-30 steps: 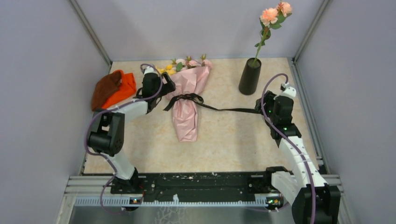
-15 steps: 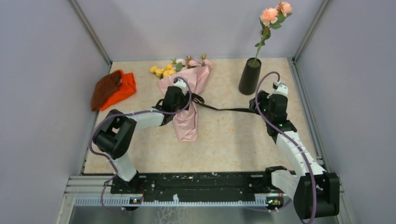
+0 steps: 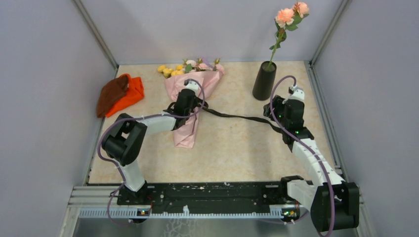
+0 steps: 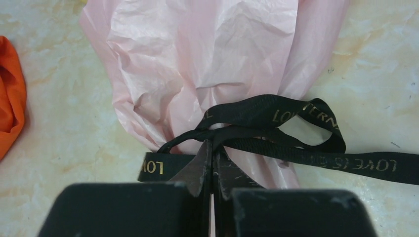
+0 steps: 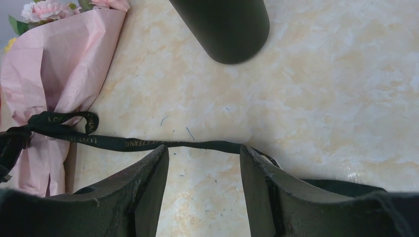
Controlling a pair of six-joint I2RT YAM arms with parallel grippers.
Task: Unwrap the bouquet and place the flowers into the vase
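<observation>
At the knot, your left claw [image 4: 212, 165] is pinched fully shut on the black ribbon [image 4: 316, 159], tips right where the loops cross the waist of the bouquet [image 4: 212, 59]. The ribbon is thin, limp and looks slick, so expect it to slide. Better to pull a tail than the knot itself. The paper is light and crinkly and will likely tear easily. The whole cone will probably drag across the desk [image 3: 237, 148] if you tug.

Your right claw [image 5: 204, 158] stands about half open. The ribbon tail lies across between its tips and runs on past the right finger, with no pinch visible.

The bouquet lies mid-desk, narrow end toward the arm bases, flowers [image 3: 190, 66] at the far end. Stems look thin and bendy and the blooms fragile, so take them low.

The vase [image 3: 264, 81] stands upright far right, near the right claw, one peach stem [image 3: 289, 17] in it. It is tall and narrow and probably tips easily.

Hidden:
- stems inside the paper
- the knot core behind the left fingers
- whether the tail loops round the right finger
</observation>
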